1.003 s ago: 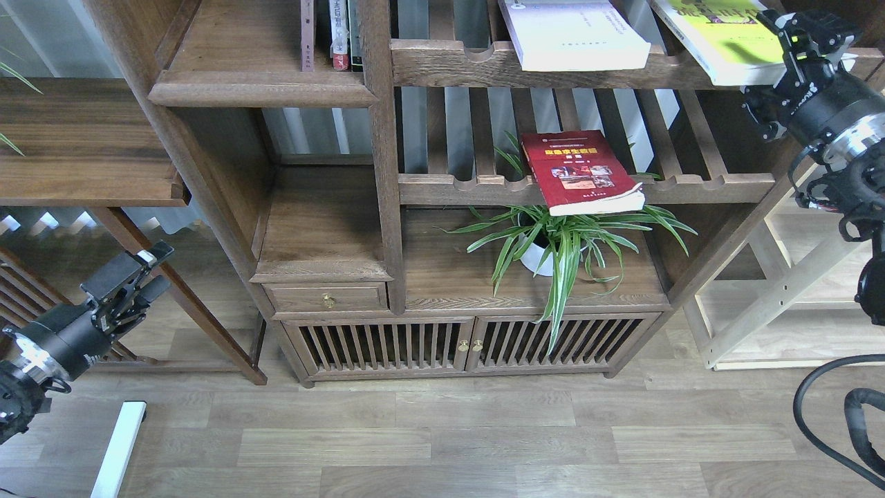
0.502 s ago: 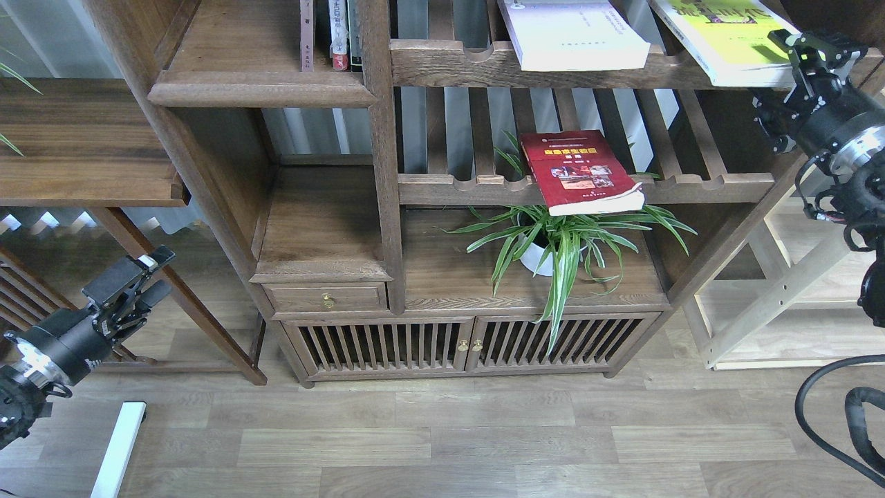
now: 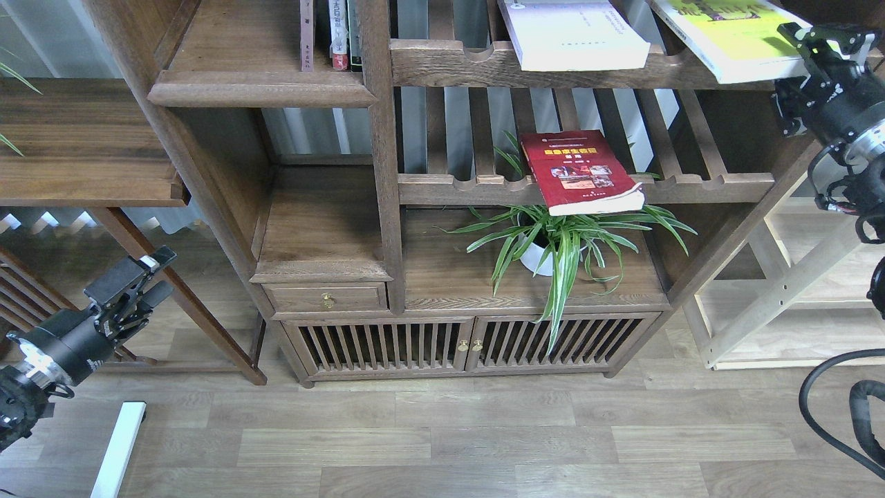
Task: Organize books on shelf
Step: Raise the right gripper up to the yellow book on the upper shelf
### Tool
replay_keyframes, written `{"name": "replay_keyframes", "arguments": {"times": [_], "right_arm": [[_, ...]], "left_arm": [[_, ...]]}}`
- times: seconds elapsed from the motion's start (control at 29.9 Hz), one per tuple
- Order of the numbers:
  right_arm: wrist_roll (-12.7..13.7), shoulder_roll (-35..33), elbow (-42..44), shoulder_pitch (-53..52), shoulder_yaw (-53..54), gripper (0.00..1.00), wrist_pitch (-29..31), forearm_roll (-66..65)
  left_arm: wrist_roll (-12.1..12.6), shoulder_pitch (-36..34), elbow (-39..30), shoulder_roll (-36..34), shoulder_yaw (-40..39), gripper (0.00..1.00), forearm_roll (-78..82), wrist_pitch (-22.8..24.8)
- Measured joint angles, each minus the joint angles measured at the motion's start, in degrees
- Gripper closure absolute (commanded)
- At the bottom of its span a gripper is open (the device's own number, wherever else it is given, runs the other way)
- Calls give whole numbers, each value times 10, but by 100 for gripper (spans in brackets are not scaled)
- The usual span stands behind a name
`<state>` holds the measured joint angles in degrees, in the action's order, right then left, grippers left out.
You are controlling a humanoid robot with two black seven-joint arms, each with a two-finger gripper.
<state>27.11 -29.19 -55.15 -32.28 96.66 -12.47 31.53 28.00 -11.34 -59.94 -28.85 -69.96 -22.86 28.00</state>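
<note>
Three books lie flat on the slatted racks of the dark bookcase. The yellow-green book (image 3: 733, 34) is at the top right and the pale lavender-white book (image 3: 570, 34) is beside it. The red book (image 3: 581, 173) lies one rack lower, overhanging the rail. The solid shelf (image 3: 259, 93) with a moulded edge is at the upper left, with narrow upright books at its right end. My right gripper (image 3: 823, 43) is at the yellow-green book's lower right corner; its fingers blur together. My left gripper (image 3: 153, 277) hangs low at the left, open and empty.
A potted spider plant (image 3: 553, 242) stands on the cabinet top under the red book. A second solid ledge (image 3: 321, 228) sits above a small drawer. A pale wood rack (image 3: 781, 297) is at the right and a dark side table (image 3: 83, 145) at the left.
My right gripper has moved right and slightly up along the yellow-green book's lower edge, and that book has shifted a little. My left gripper has dropped slightly.
</note>
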Motion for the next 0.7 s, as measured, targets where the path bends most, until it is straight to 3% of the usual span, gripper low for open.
{"name": "replay_keyframes", "arguments": {"times": [0.3,0.7], "right_arm": [[4,0,-5,29,1,74,3,0],[3,4,-10,57,1,68,24,-2]], "left_arm": [[0,0,1,0,0,1,0,0],[0,0,1,3,1,1,0,0]]}}
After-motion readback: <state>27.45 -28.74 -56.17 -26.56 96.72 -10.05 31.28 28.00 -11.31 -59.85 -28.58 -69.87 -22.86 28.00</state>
